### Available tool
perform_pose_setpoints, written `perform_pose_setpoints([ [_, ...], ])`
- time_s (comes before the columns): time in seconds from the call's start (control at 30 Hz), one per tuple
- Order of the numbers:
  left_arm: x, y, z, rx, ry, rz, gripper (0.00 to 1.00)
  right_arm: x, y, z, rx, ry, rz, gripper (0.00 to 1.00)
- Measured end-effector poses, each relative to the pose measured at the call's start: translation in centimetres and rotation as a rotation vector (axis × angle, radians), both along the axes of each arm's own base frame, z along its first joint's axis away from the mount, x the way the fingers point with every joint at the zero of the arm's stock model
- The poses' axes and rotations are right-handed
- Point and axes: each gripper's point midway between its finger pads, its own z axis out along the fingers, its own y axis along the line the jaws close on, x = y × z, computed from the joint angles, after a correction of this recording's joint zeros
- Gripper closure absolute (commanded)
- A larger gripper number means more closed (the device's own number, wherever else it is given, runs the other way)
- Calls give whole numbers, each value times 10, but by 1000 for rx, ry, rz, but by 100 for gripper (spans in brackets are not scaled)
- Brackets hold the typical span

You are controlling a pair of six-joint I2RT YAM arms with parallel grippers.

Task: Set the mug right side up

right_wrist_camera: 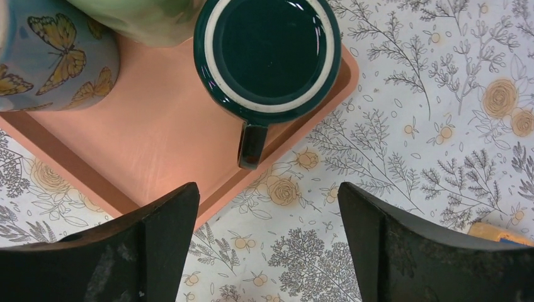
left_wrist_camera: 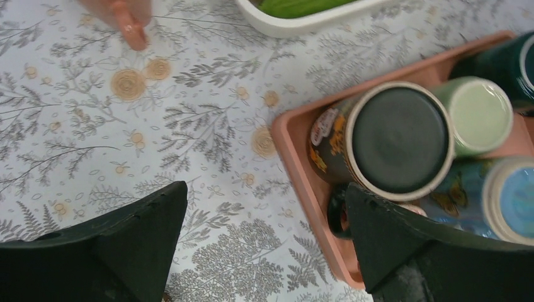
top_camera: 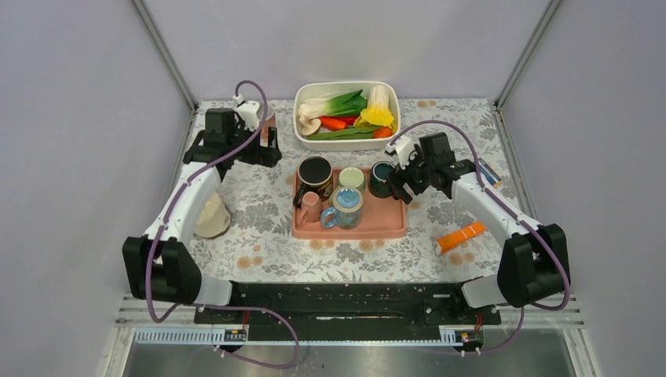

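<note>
Task item: dark green glazed ceramic mug point(right_wrist_camera: 267, 53). Stands in the far right corner of the salmon-pink plastic tray point(right_wrist_camera: 157, 145), white ring and glossy green disc facing up, handle reaching to the tray rim. Reads as base-up; not certain.

Right gripper point(right_wrist_camera: 266, 195): hangs above the tray edge just beside that mug's handle, fingers point(right_wrist_camera: 151, 251) wide apart, clamped on nothing, touching nothing.

Left gripper point(left_wrist_camera: 264, 211): hangs over the floral-print tablecloth point(left_wrist_camera: 189, 126) just left of the tray, fingers point(left_wrist_camera: 126, 251) wide apart, gripping nothing.

Also on the tray: black ceramic mug with orange print and cream rim point(left_wrist_camera: 400, 138), flat dark face up; pale green cup point(left_wrist_camera: 478, 113) close beside it; blue butterfly-patterned mug point(right_wrist_camera: 56, 56); small pink mug point(top_camera: 312, 206).

Behind the tray: white oblong dish point(top_camera: 302, 118) of vegetables. Right of the tray: orange cylinder point(top_camera: 461, 237), lying flat.
</note>
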Motion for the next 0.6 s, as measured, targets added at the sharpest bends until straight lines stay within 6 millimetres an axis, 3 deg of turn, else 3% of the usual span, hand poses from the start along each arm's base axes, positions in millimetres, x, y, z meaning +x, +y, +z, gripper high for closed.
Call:
perform_pose_setpoints([
  [0.23, -42, -17, -9, -32, -15, -159, 1, 11, 10, -10, -33, 49, 27, 18],
  [0.33, -47, -19, -17, -30, -3, -189, 1, 19, 15, -15, -50, 61, 29, 19],
  [0.6, -56, -20, -19, -33, -19, -213, 1, 13, 29, -41, -100, 117, 64, 25],
])
